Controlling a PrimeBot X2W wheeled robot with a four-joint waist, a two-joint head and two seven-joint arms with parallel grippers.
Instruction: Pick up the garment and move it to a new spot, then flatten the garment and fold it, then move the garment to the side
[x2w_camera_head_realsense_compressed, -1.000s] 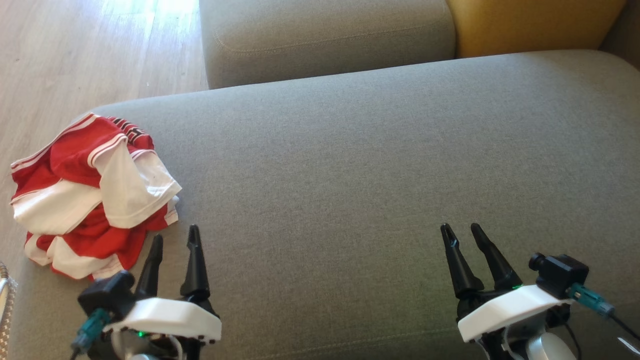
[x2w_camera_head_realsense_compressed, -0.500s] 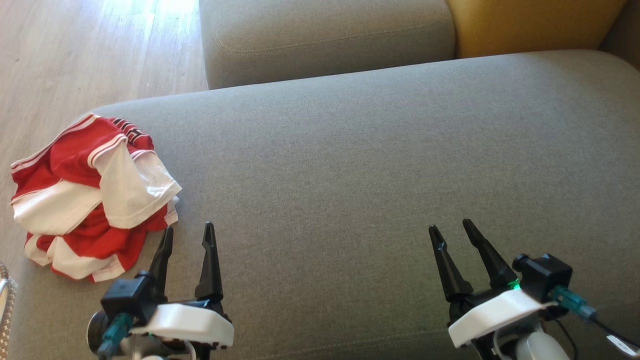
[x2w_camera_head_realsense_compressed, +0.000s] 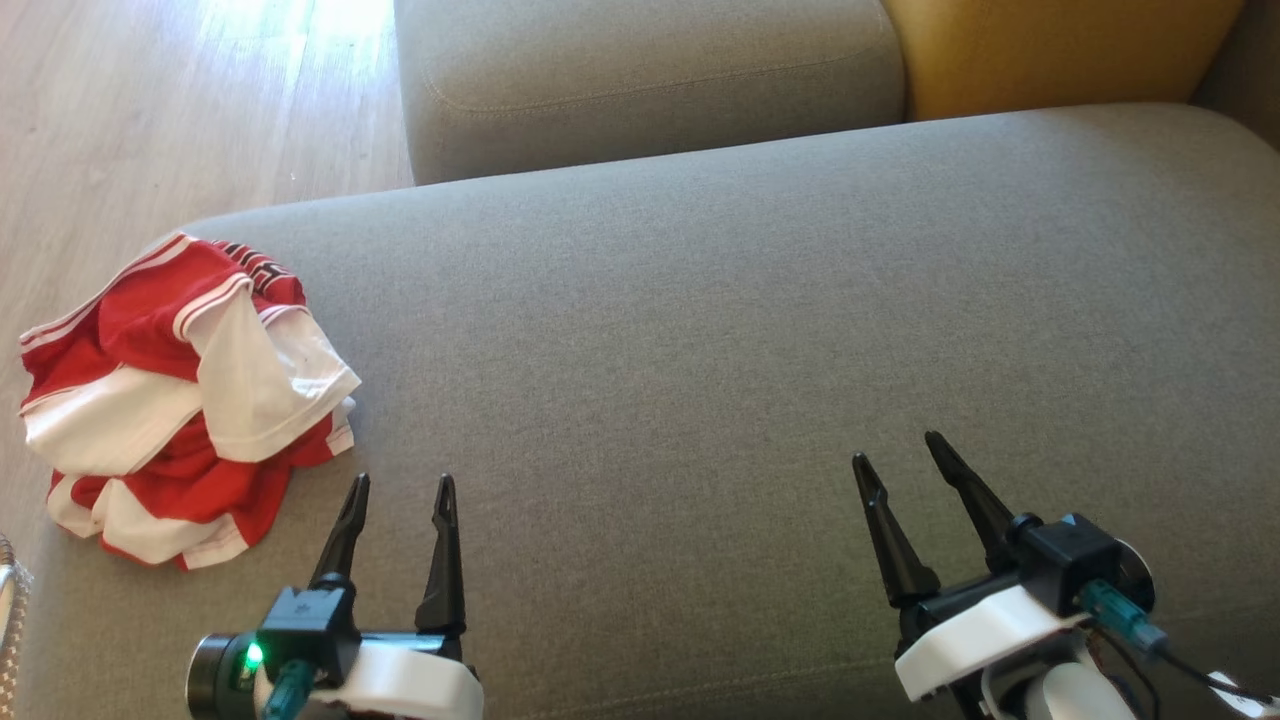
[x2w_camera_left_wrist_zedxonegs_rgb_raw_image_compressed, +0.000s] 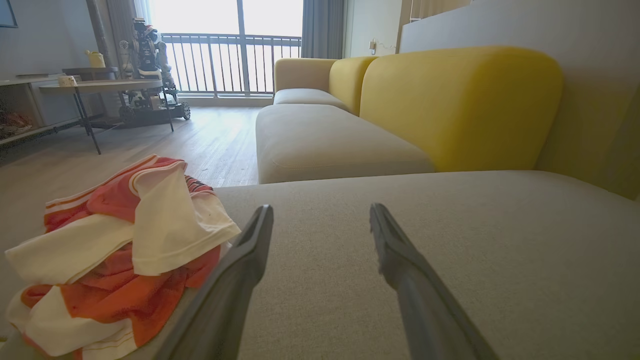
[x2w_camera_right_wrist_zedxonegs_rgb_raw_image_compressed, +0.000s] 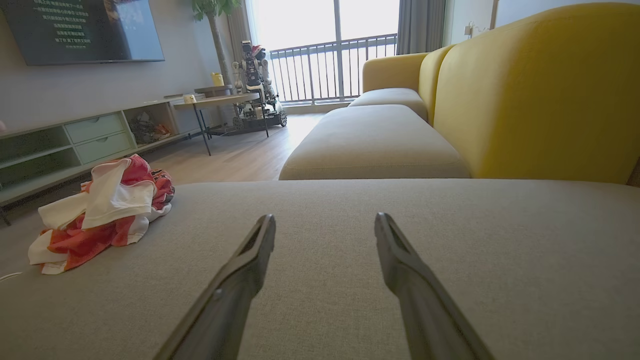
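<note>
Red-and-white garment (x2w_camera_head_realsense_compressed: 180, 400) unmoved; left tool (x2w_camera_head_realsense_compressed: 402, 482) (spread, like right tool (x2w_camera_head_realsense_compressed: 897, 448)) further right now.

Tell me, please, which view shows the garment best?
The head view: the whole garment lies crumpled, seen from above on the cushion's left end. The left wrist view has it near but side-on, partly behind a finger; the right wrist view, whole but small.

Over grey cushion (x2w_camera_right_wrist_zedxonegs_rgb_raw_image_compressed: 500, 260), right gripper (x2w_camera_right_wrist_zedxonegs_rgb_raw_image_compressed: 324, 216) wide apart; crumpled garment (x2w_camera_right_wrist_zedxonegs_rgb_raw_image_compressed: 100, 215) at left edge
</note>
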